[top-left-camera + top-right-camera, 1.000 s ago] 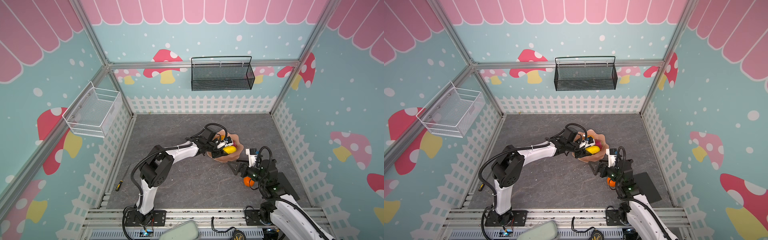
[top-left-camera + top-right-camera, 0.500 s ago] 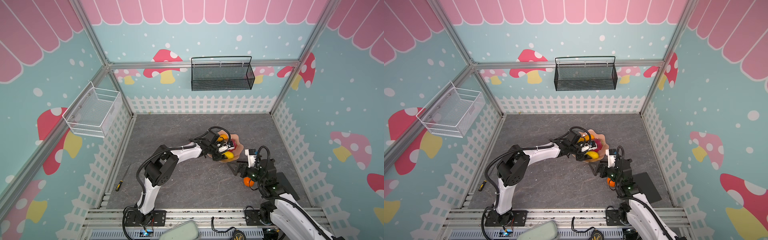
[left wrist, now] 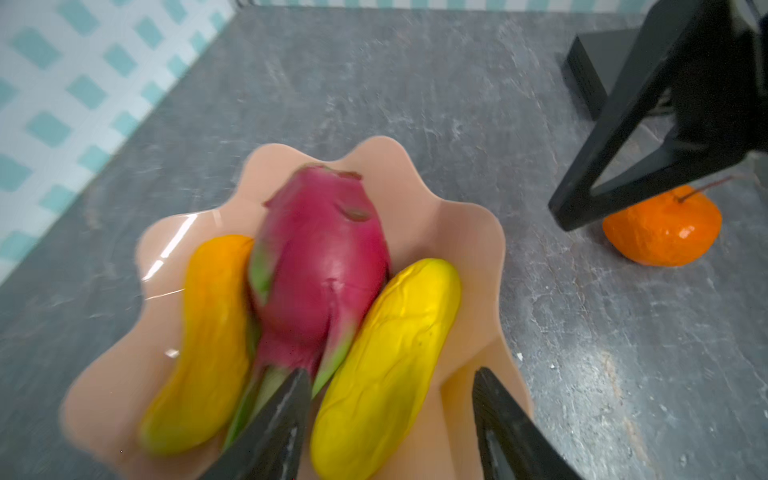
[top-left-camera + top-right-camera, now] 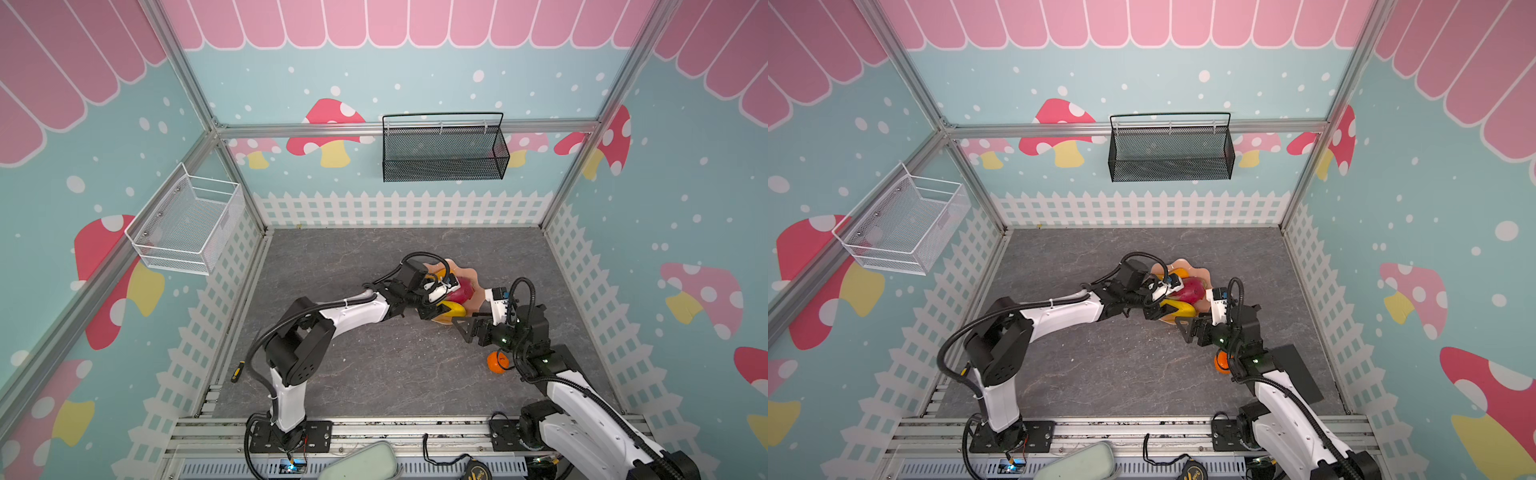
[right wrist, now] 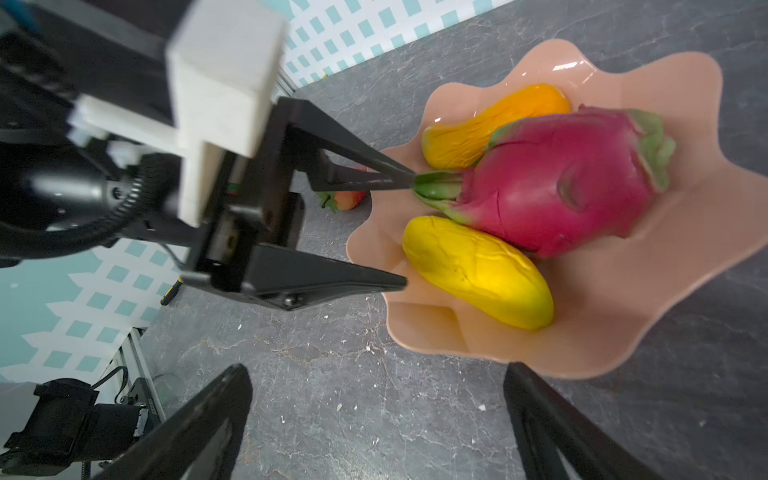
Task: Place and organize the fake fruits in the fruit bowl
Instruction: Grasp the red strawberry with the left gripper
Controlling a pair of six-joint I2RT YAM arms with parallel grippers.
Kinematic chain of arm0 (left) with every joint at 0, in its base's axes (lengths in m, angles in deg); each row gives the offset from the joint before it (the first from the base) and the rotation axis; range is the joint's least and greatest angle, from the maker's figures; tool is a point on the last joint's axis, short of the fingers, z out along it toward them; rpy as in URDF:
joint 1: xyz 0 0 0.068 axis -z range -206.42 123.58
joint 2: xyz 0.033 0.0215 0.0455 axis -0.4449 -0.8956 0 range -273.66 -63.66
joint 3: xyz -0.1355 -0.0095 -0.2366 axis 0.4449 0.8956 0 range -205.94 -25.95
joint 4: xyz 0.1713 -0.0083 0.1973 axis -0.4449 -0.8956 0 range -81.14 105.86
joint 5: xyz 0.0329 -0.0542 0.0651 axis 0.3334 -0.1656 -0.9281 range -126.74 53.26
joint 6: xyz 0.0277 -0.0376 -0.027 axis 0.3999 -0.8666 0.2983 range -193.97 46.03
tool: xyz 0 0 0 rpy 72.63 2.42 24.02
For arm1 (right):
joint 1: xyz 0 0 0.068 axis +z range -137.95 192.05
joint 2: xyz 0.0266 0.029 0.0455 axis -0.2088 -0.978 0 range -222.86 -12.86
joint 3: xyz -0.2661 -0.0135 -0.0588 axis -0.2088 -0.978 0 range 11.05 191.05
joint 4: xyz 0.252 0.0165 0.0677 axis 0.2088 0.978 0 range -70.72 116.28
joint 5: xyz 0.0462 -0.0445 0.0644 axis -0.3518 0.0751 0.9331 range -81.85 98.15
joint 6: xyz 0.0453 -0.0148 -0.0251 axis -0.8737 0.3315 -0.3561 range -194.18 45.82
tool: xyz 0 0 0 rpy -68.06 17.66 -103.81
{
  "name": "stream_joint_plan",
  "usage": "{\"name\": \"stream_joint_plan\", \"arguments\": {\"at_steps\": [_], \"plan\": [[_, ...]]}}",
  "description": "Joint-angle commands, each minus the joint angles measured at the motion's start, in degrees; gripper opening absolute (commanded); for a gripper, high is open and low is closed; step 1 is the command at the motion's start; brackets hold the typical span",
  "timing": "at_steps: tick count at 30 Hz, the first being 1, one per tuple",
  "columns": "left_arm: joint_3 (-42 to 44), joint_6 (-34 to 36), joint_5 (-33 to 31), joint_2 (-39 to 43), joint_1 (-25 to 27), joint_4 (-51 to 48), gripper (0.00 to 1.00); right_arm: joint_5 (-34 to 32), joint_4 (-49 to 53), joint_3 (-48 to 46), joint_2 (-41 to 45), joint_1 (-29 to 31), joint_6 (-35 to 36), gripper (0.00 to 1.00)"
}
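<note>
The peach-pink fruit bowl holds the magenta dragon fruit between two oblong fruits, one orange-yellow and one yellow. My left gripper is open at the bowl's rim, its fingers either side of the yellow fruit's end, one by the dragon fruit's green tip. The orange lies on the floor beside my right arm. My right gripper is open and empty over bare floor beside the bowl. A strawberry lies behind the left fingers.
A white wire basket hangs on the left wall and a black mesh basket on the back wall. A small screwdriver lies at the floor's left edge. A black pad sits under my right arm.
My left gripper opened and let go of the yellow fruit, which now lies in the bowl beside the dragon fruit. The right arm has barely moved.
</note>
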Motion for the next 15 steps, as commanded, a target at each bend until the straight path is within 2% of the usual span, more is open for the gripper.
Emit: {"name": "stream_joint_plan", "arguments": {"at_steps": [1, 3, 6, 8, 15], "plan": [[3.7, -10.3, -14.7, 5.1, -2.7, 5.8, 0.63, 2.0, -1.1, 4.2, -4.6, 0.3, 5.1, 0.98], [4.8, -14.8, -24.8, 6.0, -4.0, 2.6, 0.67, 2.9, -2.8, 6.2, -8.2, 1.5, 6.0, 0.98], [1.9, -19.7, -32.7, 3.5, -6.5, -8.4, 0.68, 2.2, -3.8, 9.7, -13.8, 5.2, 7.8, 0.98], [0.4, -22.5, -32.6, 1.5, -8.2, -13.2, 0.67, 1.1, -3.3, 12.1, -17.0, 8.3, 9.2, 0.98], [1.6, -30.4, -26.9, -1.5, -11.3, -13.9, 0.67, 1.1, -5.2, 13.8, -22.0, 13.3, 8.4, 0.98]]}}
